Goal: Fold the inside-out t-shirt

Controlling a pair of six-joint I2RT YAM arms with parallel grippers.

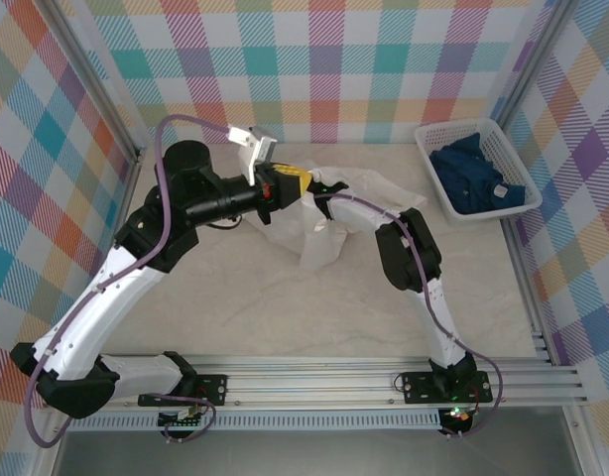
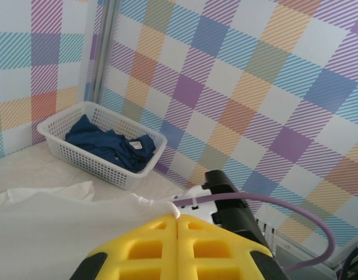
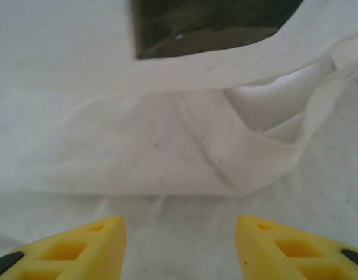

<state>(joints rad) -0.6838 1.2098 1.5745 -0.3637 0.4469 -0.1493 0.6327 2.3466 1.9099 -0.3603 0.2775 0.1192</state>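
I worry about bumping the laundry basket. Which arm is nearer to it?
Right. The right arm bends just left of the basket; the left arm lies further left, beyond the t-shirt.

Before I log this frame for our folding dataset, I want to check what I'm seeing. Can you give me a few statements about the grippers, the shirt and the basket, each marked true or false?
1. The left gripper is shut on an edge of the white t-shirt. True.
2. The right gripper is clamped on the cloth. False: its jaws stand open above white fabric.
3. The dark blue garment lies in the white basket. True.
4. The t-shirt lies flat and neatly folded. False: it is bunched up in the middle of the table.
5. The basket sits at the far left corner. False: it is at the far right corner.
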